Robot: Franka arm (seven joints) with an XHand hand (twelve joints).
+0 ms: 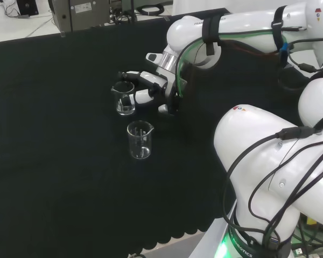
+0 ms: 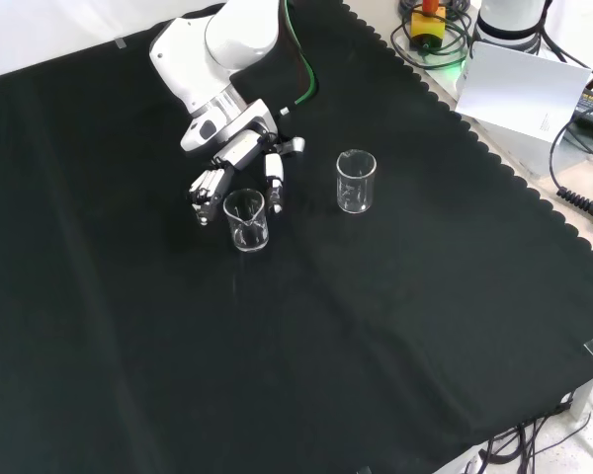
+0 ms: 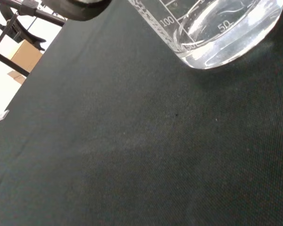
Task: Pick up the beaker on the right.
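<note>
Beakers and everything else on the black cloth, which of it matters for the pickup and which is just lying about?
In the job:
- the hand, fingers either side of a beaker
- that clear beaker, upright on the cloth

Lying about:
- the other clear beaker, upright, apart from the hand
- the cables past the cloth's scalloped edge

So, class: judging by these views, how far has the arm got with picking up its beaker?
Done: the black and white hand has reached one clear glass beaker, fingers on either side of it in the front view.
In hand: closing round it; the fingers look only partly curled, and whether they touch the glass is unclear.
Left: the lift. The beaker's base rests on the black cloth. The other clear beaker stands apart.
</note>
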